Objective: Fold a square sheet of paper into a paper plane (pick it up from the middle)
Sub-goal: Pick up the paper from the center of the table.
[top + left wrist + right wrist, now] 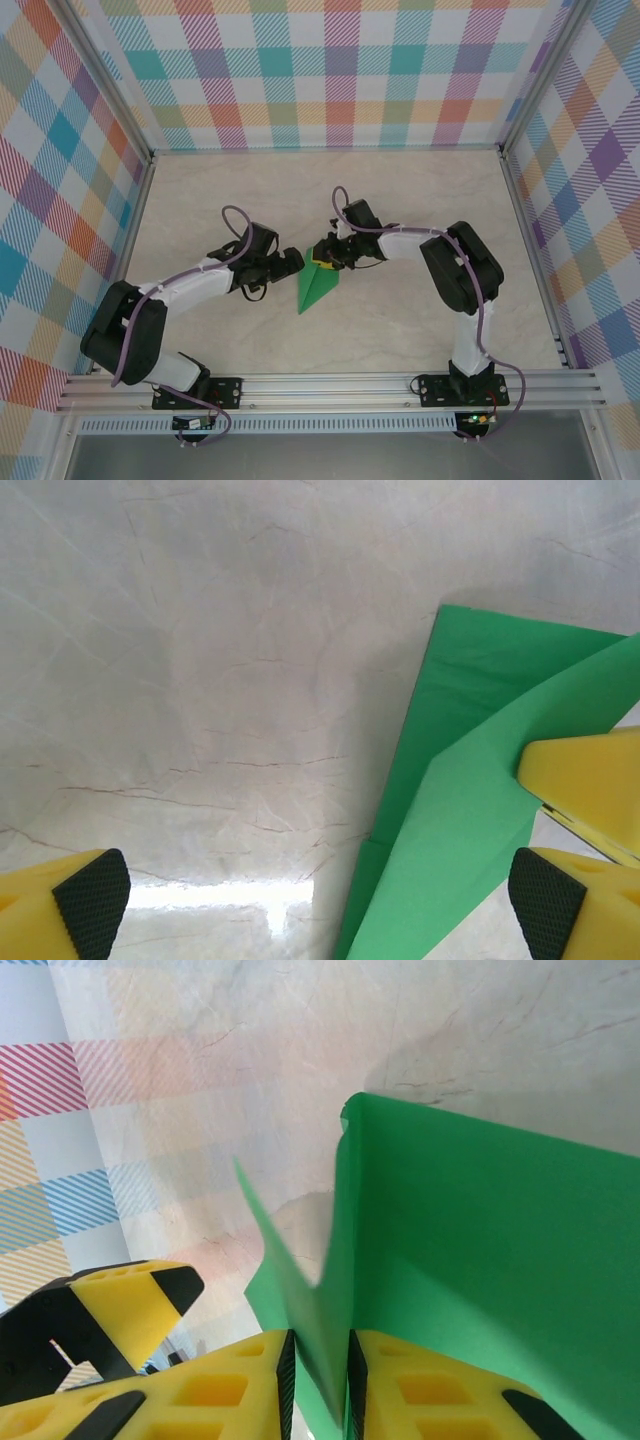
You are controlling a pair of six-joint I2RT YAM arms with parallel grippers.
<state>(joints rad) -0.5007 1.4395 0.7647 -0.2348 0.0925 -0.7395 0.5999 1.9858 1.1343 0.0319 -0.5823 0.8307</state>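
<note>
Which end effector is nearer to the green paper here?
Right. The right end effector is closing on a fold of the green paper; the left end effector stands open astride its edge, without gripping.

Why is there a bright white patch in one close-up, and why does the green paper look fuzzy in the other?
Left wrist view: glare, likely light bouncing off the smooth table. Right wrist view: the folded green paper standing between the yellow fingers sits very near the lens, so its edge blurs.

A robotics lab test cell: a marble-look bench [400, 200] boxed by plaid panels [340, 70], with aluminium rails [330, 385] along its near edge.
</note>
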